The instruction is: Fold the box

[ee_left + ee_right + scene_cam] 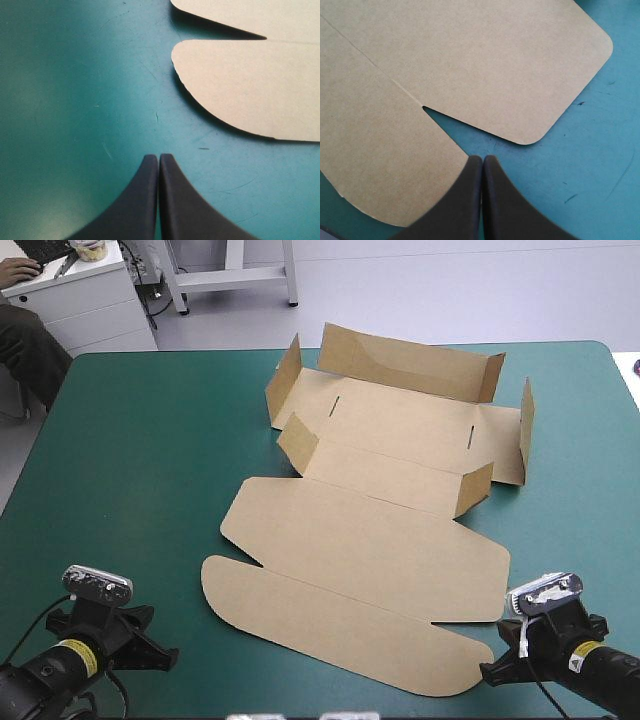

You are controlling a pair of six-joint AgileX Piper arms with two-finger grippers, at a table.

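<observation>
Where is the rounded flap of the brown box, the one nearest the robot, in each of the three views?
High view: the rounded flap lies flat at the near end of the box.
Left wrist view: one rounded end of it lies ahead of the shut left hand, off to one side and apart.
Right wrist view: its other end lies beside the tips of the shut right hand.
Shared landmark: the flat lid panel adjoining the flap, a notch between them.

The high view looks forward and down from behind, over the whole table (130, 440) and box (370, 540). Both wrist views look down from close: the box's rounded corner lies ahead and aside of the left gripper (159, 157), its notch just ahead of the right gripper (483, 159).
</observation>
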